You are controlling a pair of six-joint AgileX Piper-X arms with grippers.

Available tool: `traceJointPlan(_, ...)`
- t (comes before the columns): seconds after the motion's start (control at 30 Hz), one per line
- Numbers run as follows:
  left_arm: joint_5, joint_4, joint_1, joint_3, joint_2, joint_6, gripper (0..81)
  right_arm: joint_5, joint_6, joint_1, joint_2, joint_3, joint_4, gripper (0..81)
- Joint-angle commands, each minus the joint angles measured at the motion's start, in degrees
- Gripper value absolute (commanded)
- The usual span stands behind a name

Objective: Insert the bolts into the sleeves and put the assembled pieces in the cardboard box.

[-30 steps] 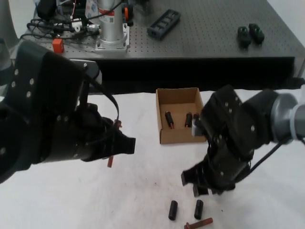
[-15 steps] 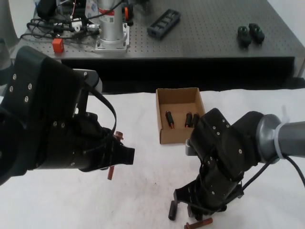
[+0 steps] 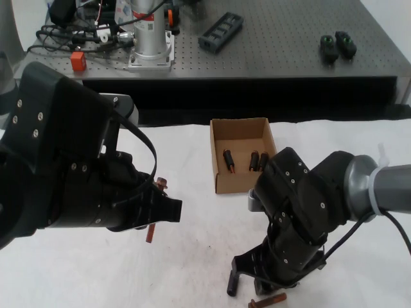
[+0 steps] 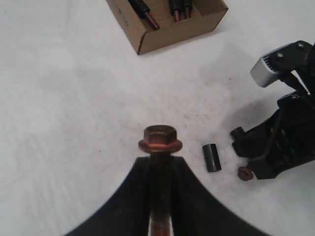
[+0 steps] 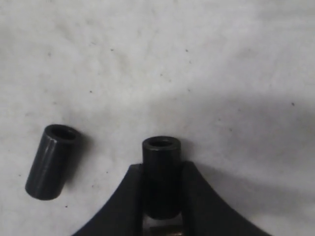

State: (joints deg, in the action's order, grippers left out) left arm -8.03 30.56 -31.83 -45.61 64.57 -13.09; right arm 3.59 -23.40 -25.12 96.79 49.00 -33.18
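Left gripper (image 4: 160, 164) clamped on bolt (image 4: 160, 141) shank, head just past its tip. Right gripper (image 5: 161, 171) closed around sleeve (image 5: 161, 153), bore facing outward. Both likely rigid, light, slippery; hold mid-body, keep axes aligned.

Up front, a white cloth (image 3: 192, 256), wrinkled and dotted with small dark specks. Behind it, past a dark gap, a grey perforated plate (image 3: 276, 58). On the plate's left part, a tangle of cables (image 3: 70, 35) and an orange block (image 3: 78, 61) near the front edge, not far from a silver post (image 3: 151, 45) on a flat base. Near the middle, a black slotted tray (image 3: 220, 31), lying askew. Well to the right, two small black pieces (image 3: 337, 46) side by side, perhaps knobs.
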Motion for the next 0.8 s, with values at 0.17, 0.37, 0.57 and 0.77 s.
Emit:
traceJointPlan(0.17,-11.7,-3.9,0.2,0.0,-0.6,-0.6,0.6,0.9,0.3,0.0,-1.9,0.0,6.6,1.8)
traceJointPlan(0.37,-26.2,-21.0,0.2,3.3,-0.6,-4.0,0.6,1.3,6.0,1.6,-15.0,-2.3,11.3,2.0)
traceJointPlan(0.57,-29.1,-44.3,0.2,7.1,-0.6,-15.1,0.6,10.5,10.1,5.1,-34.1,-11.6,11.7,2.0)
traceJointPlan(0.77,-32.3,-58.9,0.2,8.0,2.3,-24.6,0.6,30.1,4.0,2.1,-46.8,-27.4,31.2,2.0)
